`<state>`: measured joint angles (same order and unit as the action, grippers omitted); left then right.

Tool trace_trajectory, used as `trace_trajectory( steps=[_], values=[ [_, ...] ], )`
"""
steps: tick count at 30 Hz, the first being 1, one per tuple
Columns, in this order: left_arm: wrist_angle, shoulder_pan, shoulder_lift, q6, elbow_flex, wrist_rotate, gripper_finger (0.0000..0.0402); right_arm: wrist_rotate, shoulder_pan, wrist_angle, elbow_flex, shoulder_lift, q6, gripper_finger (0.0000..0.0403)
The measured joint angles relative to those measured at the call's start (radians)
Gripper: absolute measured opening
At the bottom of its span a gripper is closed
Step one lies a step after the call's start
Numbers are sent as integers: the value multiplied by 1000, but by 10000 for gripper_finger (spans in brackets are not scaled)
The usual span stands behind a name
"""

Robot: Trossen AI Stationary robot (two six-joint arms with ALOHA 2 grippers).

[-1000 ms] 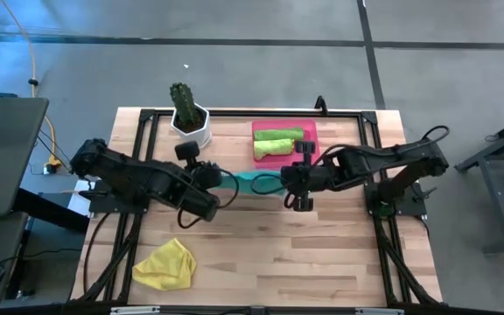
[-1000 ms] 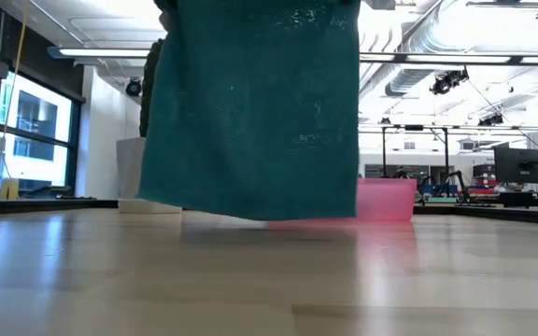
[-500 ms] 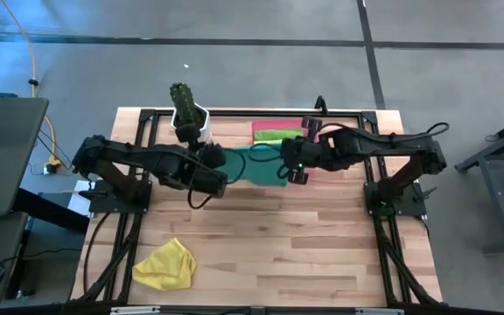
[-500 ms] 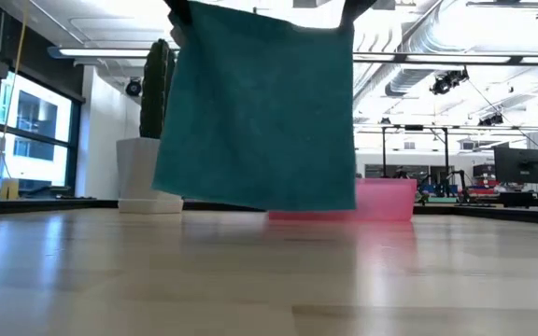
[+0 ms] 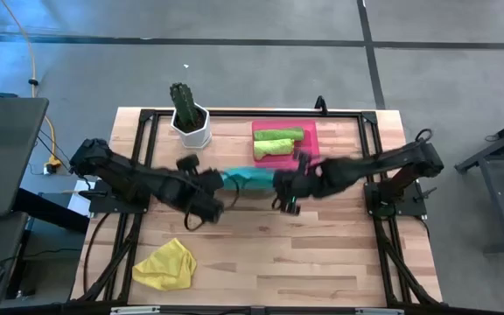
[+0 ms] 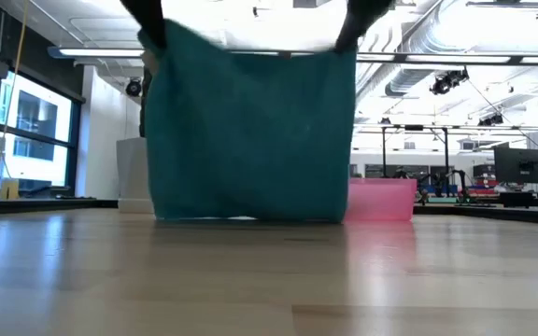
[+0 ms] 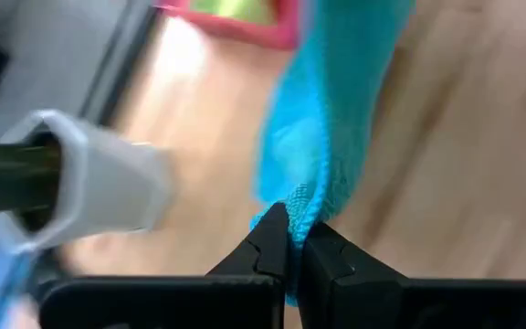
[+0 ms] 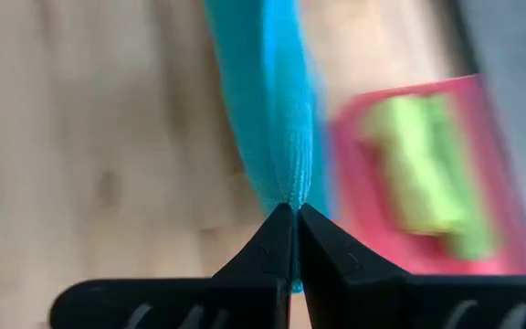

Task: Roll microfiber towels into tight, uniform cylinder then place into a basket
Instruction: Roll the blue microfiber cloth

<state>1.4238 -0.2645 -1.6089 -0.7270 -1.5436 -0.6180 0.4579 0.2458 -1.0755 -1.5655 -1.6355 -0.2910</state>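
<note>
Left pincer (image 7: 288,239) is pinched tight on one top corner of the teal towel (image 6: 250,131), and the right pincer (image 8: 292,228) is pinched tight on the other top corner. The towel hangs flat between them like a little curtain, and its bottom edge looks like it just touches the counter (image 6: 269,280). It hangs near the middle of the counter, just in front of the pink basket (image 5: 311,129).

Each pincer holds only a tiny bit of cloth. If the arms pull apart too hard, a corner could slip out and the towel would flop down in a heap. If one arm drops faster than the other, the towel could land crooked or wrinkled, and then the roll would come out lumpy.

Two green towels (image 5: 276,143) sit rolled in the basket. The yellow towel (image 5: 165,264) lies crumpled, well apart, near the counter's front edge.
</note>
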Motion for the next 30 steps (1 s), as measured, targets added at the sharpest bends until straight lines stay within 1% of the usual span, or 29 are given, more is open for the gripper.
trace_trajectory(
  steps=[4,8,14,18,21,25,27,30],
  values=[
    [-211,-91,-32,-4,122,82,0,-72,86,235,195,-1,-72,2],
    [-367,-177,-74,-29,195,155,0,-112,167,428,333,-1,-167,2],
    [-479,-258,-155,-82,206,245,0,-176,246,694,470,-4,-226,2],
    [-544,-268,-206,-82,206,367,0,-181,264,828,542,-7,-203,2],
    [-541,-262,-239,-82,208,434,0,-181,266,878,567,-6,-183,2],
    [-497,-249,-244,-66,207,442,0,-181,256,878,582,-6,-172,2],
    [-464,-237,-244,-59,207,423,0,-181,241,873,582,-6,-143,2],
    [-391,-211,-241,-55,207,357,0,-169,210,872,582,-6,-89,2]
  ],
)
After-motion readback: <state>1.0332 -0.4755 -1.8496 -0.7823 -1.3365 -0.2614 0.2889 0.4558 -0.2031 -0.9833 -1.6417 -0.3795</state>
